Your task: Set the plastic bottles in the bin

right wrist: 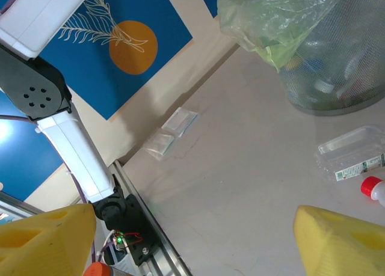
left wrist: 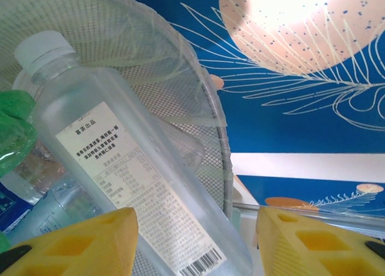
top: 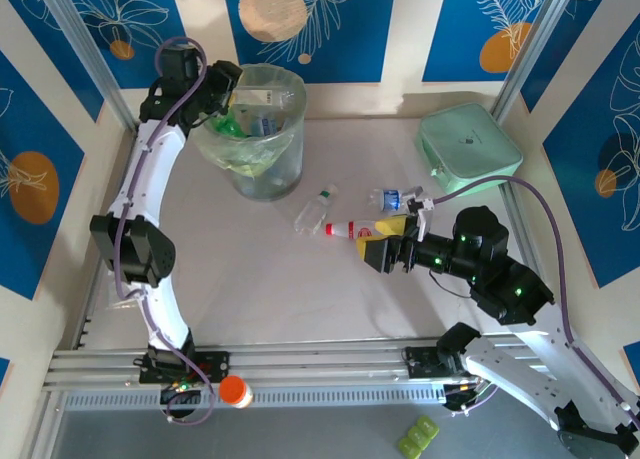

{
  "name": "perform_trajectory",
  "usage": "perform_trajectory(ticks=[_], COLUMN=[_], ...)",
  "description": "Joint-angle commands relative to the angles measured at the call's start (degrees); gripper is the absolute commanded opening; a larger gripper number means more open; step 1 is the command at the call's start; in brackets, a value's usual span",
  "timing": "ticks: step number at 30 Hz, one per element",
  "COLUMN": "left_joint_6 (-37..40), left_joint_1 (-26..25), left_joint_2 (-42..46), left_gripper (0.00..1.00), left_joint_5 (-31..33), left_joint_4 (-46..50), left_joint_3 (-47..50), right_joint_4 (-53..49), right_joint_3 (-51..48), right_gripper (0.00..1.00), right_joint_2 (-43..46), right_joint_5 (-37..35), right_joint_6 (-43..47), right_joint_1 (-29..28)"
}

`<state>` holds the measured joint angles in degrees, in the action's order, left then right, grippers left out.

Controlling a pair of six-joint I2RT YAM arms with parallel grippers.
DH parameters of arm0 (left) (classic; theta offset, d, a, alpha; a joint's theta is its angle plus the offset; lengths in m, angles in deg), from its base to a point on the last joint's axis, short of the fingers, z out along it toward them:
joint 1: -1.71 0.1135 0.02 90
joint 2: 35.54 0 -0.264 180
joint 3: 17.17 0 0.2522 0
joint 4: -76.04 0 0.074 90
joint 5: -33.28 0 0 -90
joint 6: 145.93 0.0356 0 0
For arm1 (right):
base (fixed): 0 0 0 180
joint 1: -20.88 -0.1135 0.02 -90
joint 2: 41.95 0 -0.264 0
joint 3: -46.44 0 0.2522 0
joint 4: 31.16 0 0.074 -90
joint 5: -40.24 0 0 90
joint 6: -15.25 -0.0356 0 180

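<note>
- Left gripper: fingers are part-spread and straddle the base end of the white-label bottle. One pad looks to be against it and a sliver of gap shows at the other. Cannot tell whether it is pinched or free.
- That bottle points cap-first into the bin and sits over other bottles piled inside.
- Step in hand, as I read it: drop-off of this bottle, and it looks as good as delivered.
- Next for the left arm: finish closing, then spread fully and back straight out over the bin's rim so the pads don't drag the bottle out.
- Right gripper: fingers are wide apart and empty, touching nothing, with bare table under them.
- It hangs high, right of the bin and nearer the arm bases, up and to one side of the red-capped bottle.
- Other bottles out of the bin:
  - a clear bottle near the bin's right side
  - a blue-label bottle further right of it
- Next for the right arm: square the jaws across the red-capped bottle, come down and close. It is round and light, so it will likely roll if nudged off-centre.
</note>
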<state>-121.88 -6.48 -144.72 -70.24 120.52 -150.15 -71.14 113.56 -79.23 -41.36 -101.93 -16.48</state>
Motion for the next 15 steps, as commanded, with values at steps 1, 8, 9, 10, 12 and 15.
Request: perform_trajectory(ticks=[1, 8, 9, 10, 12, 15], left_joint_6=[2.86, 3.98, 4.28, 4.20, 4.58, 3.86], left_joint_1=[0.22, -1.34, -1.46, -1.42, -1.46, -1.48], left_joint_2=[-0.04, -8.84, -9.76, -10.61, -12.34, -14.51], left_gripper=[0.52, 0.50, 0.50, 0.50, 0.50, 0.50], left_joint_5=[-2.27, -5.84, -5.82, -5.87, -5.68, -6.89], left_joint_4=[0.53, 2.13, 1.81, 1.93, 1.58, 0.83], left_joint_3=[-1.60, -11.37, -12.20, -12.79, -13.65, -13.89], right_joint_4=[-0.42, -0.12, -0.22, -0.19, 0.28, 0.30], right_joint_3=[1.70, 1.68, 1.67, 1.53, 1.08, 0.68], right_gripper=[0.85, 0.85, 0.85, 0.85, 0.85, 0.85], right_joint_2=[0.55, -0.15, -0.32, -0.34, -0.40, -0.52], right_joint_5=[-1.46, -1.71, -1.81, -1.81, -1.64, -1.38], right_joint_6=[0.64, 0.63, 0.64, 0.49, 0.12, -0.18], right_joint_1=[0.19, 0.19, 0.19, 0.19, 0.19, 0.23])
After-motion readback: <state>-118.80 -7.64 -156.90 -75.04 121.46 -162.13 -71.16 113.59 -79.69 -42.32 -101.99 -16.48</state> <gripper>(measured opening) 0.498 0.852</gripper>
